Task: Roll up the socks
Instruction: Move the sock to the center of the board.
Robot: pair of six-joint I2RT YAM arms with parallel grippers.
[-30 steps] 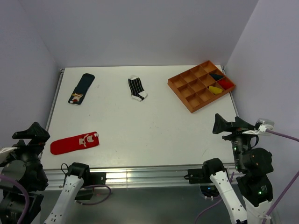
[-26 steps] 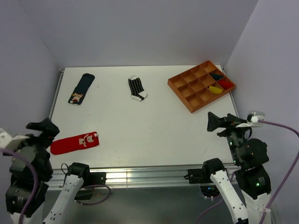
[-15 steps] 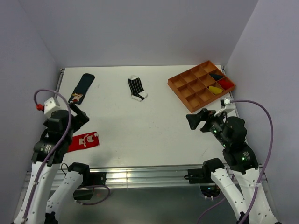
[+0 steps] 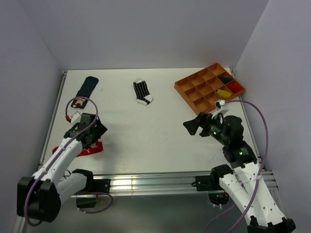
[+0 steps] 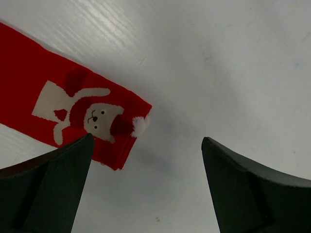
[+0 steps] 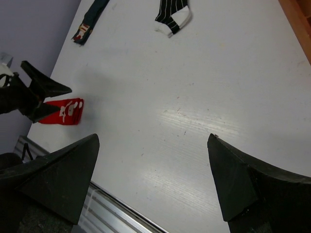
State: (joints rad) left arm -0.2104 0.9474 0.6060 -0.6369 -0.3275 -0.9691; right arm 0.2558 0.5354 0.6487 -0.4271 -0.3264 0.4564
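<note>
Three socks lie flat on the white table. The red sock with a white cartoon figure lies at the near left, and my left gripper hovers open over its right end. In the left wrist view that red sock reaches into the gap of the left gripper. A dark navy sock is at the far left. The black-and-white striped sock is at the far middle. My right gripper hangs open over bare table right of centre, holding nothing.
An orange compartment tray stands at the far right, with a yellow bundle, a red one and a dark one in its right cells. The table's metal front rail runs along the near edge.
Both arms swung in from beyond the near corners onto the table. The left gripper came over the red sock's right end; the right gripper moved left toward the middle. Socks have not moved.
</note>
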